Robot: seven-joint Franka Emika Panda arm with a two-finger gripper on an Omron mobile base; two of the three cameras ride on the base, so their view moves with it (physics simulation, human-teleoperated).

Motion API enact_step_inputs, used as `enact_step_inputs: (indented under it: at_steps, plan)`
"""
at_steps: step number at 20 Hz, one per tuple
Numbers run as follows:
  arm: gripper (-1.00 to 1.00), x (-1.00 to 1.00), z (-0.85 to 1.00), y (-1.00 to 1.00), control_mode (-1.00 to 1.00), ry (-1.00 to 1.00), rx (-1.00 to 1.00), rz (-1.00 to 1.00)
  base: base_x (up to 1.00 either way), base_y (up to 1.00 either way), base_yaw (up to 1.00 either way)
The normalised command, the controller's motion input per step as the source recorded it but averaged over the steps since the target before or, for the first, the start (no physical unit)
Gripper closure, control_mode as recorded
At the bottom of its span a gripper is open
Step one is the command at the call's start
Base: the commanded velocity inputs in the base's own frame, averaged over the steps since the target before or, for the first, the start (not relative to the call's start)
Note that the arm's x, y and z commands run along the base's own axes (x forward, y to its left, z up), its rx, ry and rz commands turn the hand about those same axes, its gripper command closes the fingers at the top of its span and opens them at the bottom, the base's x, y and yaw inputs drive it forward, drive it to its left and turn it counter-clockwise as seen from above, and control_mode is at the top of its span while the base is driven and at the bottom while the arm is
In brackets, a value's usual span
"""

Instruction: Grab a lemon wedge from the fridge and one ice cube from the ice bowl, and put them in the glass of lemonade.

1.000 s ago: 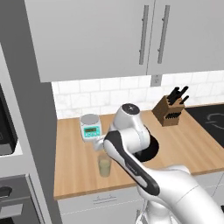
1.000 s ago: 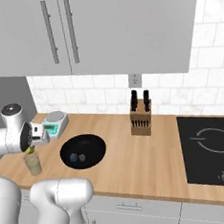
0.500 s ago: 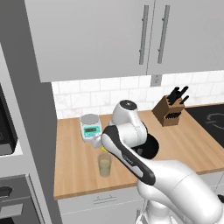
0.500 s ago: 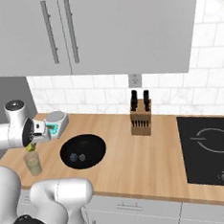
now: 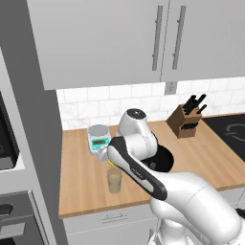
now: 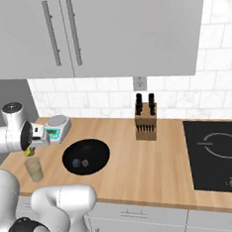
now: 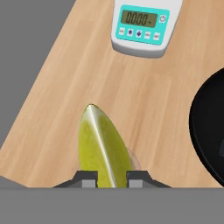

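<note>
Wooden counter (image 6: 156, 159) carried one glass of lemonade (image 6: 34, 169), one scale (image 7: 145, 25) and one ice bowl (image 6: 86, 156). Above the glass, the gripper (image 7: 111, 178) pinched one lemon wedge (image 7: 102, 148) between narrow jaws.

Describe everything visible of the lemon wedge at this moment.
The lemon wedge is a small, curved, pointed sliver, yellow-green with a pale glossy streak along its ridge. In the hand view it juts out from between the two dark fingers of the end effector, which is shut on its base, with the tip pointing away over the wooden counter. It is off the counter, held just above the glass of lemonade; the right base view shows it as a yellow spot above the glass rim. Nothing but the fingers touches it.
</note>
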Motion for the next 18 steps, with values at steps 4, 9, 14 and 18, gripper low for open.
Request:
enact_step_inputs:
  at_steps: [4, 9, 14, 18]
  plan:
    - [1.00, 0.00, -0.07, 0.00, -1.00, 0.00, 0.00, 0.00, 0.00, 0.00, 0.00]
    - [1.00, 0.00, -0.22, 0.08, -1.00, 0.00, 0.00, 0.00, 0.00, 0.00, 0.00]
    - [1.00, 0.00, -0.02, 0.01, -1.00, 0.00, 0.00, 0.00, 0.00, 0.00, 0.00]
    - [-1.00, 0.00, 0.00, 0.00, -1.00, 0.00, 0.00, 0.00, 0.00, 0.00, 0.00]
